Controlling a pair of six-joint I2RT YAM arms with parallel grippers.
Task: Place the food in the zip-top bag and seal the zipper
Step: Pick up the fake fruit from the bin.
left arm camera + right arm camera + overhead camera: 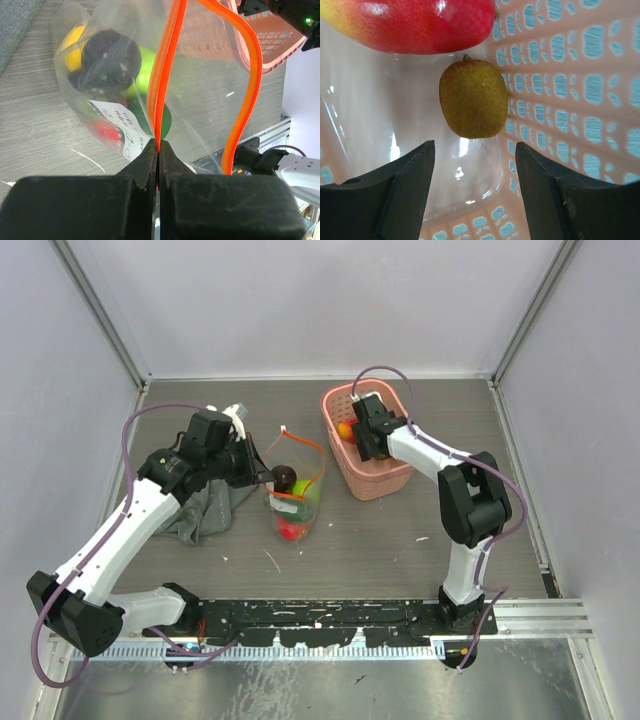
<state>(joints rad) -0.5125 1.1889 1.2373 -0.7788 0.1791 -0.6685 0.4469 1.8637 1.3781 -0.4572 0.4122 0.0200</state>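
The clear zip-top bag (296, 502) stands mid-table with its mouth open, holding several fruits: a dark one (107, 55), green, yellow and red ones. My left gripper (158, 146) is shut on the red-orange zipper (165, 65) strip at the bag's mouth; the other lip (245, 100) bows away. My right gripper (475, 150) is open inside the pink basket (382, 475), just short of a brown kiwi (473, 98). A red-yellow mango (415, 22) lies beyond the kiwi.
A grey cloth (205, 512) lies under my left arm, left of the bag. The pink basket stands right of the bag. Its perforated wall (570, 75) is close on my right gripper's right side. White walls enclose the table.
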